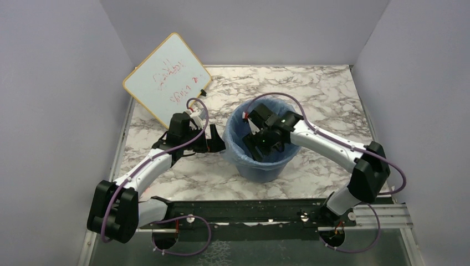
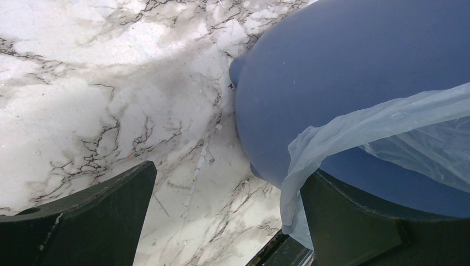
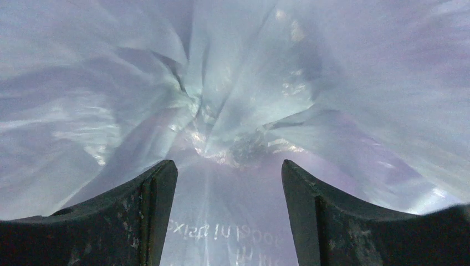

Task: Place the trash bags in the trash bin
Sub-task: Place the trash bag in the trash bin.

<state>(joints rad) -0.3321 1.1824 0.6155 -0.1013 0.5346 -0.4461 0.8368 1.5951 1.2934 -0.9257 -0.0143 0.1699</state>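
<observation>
Trash bag (image 1: 234, 151) seated in trash bin (image 1: 267, 172); both grippers released.
Item: thin light-blue bag lining the round blue bin at mid-table (image 1: 332, 94), its hem folded over the rim and hanging down the outside wall; right gripper (image 1: 260, 145) lowered inside the bin, fingers apart, crinkled plastic all around and nothing pinched between them; left gripper (image 1: 213, 141) just beside the bin's left wall, jaws spread wide and empty, bag hem hanging close by one finger, contact not discernible; white board (image 1: 166, 77) with red writing leaning at rear left.
</observation>
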